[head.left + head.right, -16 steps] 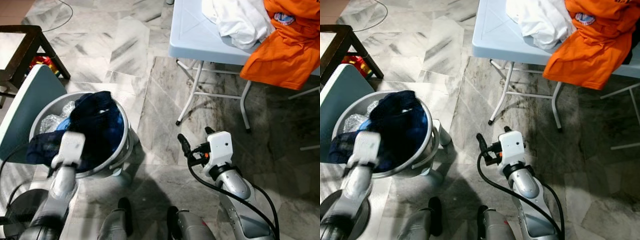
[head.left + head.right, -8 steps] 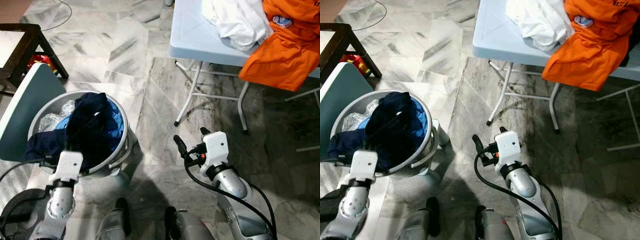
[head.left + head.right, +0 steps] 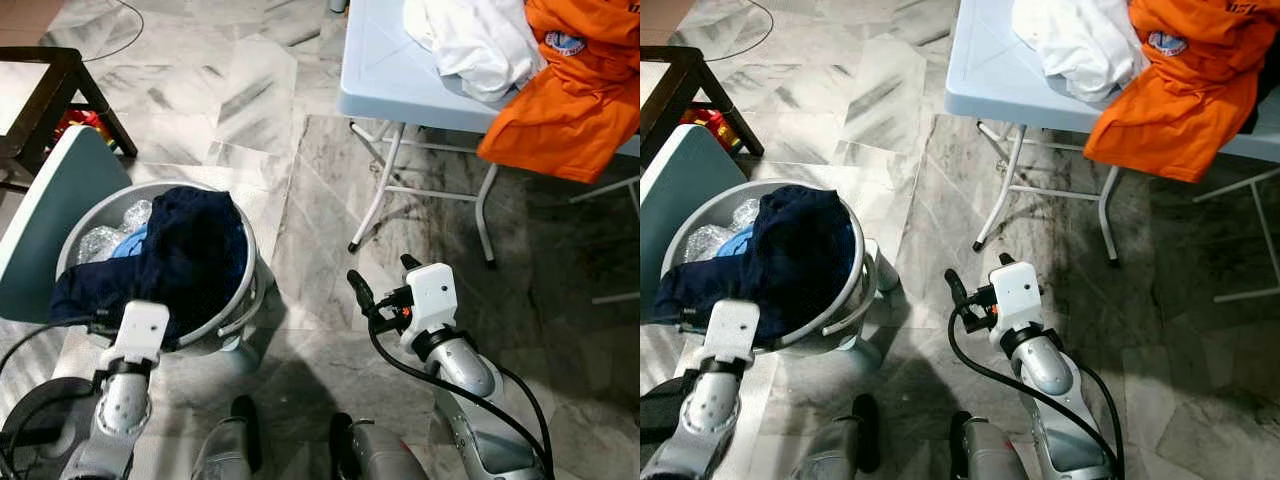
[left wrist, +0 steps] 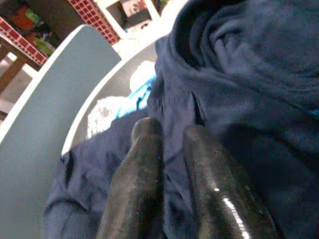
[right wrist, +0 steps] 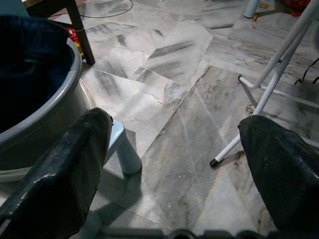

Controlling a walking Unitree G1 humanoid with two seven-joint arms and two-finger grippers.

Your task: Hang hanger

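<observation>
Because my left hand [image 4: 167, 164] sits low at the near rim of the grey basin [image 3: 242, 300], its two fingers slightly apart against the dark blue garment [image 3: 190, 265] heaped there, I judge I am fishing in the laundry for something to grip; whether cloth is pinched between them I cannot tell. No hanger can be made out in that pile, so I cannot say where it is. My right hand [image 5: 174, 169] hangs over the marble floor [image 3: 330, 200] near the folding tabletop [image 3: 385, 70], fingers spread wide and empty, kept ready as the free helper. White [image 3: 475, 40] and orange [image 3: 570, 90] clothes lie on that tabletop, the orange one drooping over its edge.
</observation>
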